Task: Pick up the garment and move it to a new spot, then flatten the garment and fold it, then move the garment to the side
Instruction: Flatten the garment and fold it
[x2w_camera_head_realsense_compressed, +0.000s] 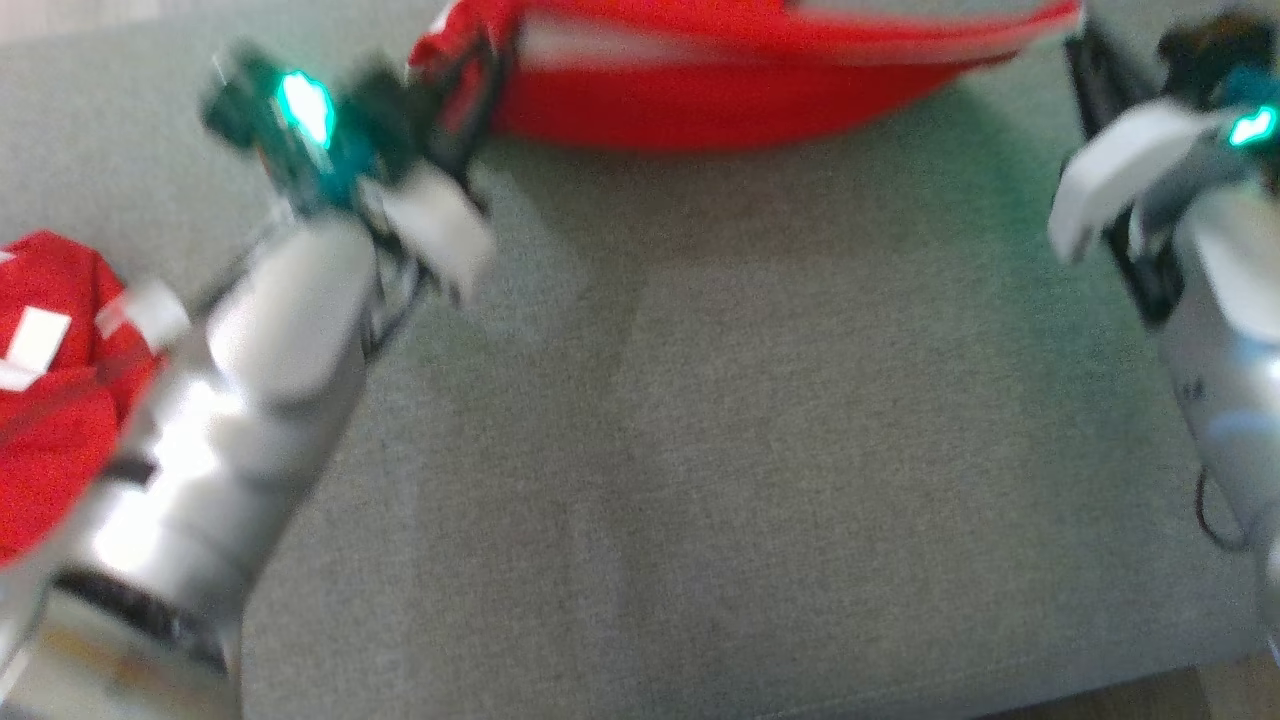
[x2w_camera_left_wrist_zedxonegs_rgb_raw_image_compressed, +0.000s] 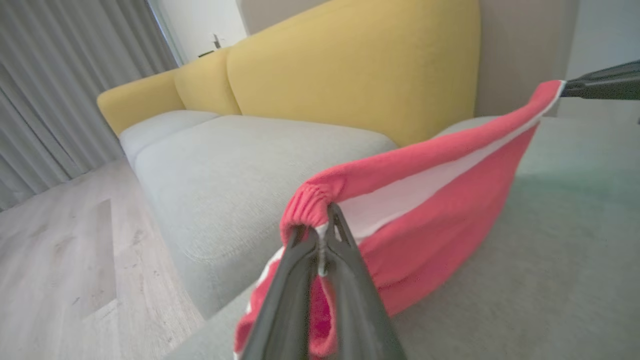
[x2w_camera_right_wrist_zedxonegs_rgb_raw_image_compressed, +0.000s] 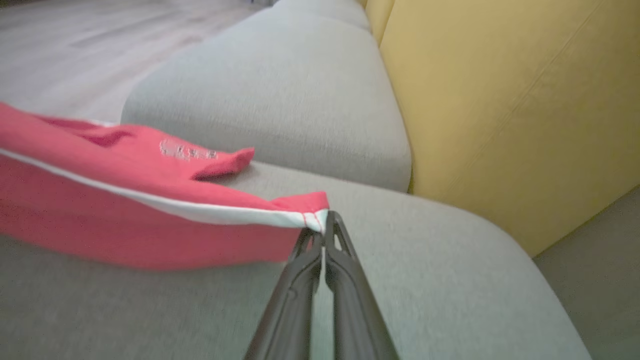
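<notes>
Grey seat cushion (x2w_camera_head_realsense_compressed: 700, 450), with a yellow sofa back (x2w_camera_left_wrist_zedxonegs_rgb_raw_image_compressed: 350, 65) behind it. Red garment (x2w_camera_head_realsense_compressed: 720, 100) with a white stripe, stretched along the cushion's far edge, lower part touching the cushion. Second red cloth (x2w_camera_head_realsense_compressed: 50, 400) at the cushion's left edge, beside the left forearm. Left gripper (x2w_camera_left_wrist_zedxonegs_rgb_raw_image_compressed: 322, 225) pinched tight on the garment's gathered end. Right gripper (x2w_camera_right_wrist_zedxonegs_rgb_raw_image_compressed: 324, 222) pinched tight on the opposite corner.
</notes>
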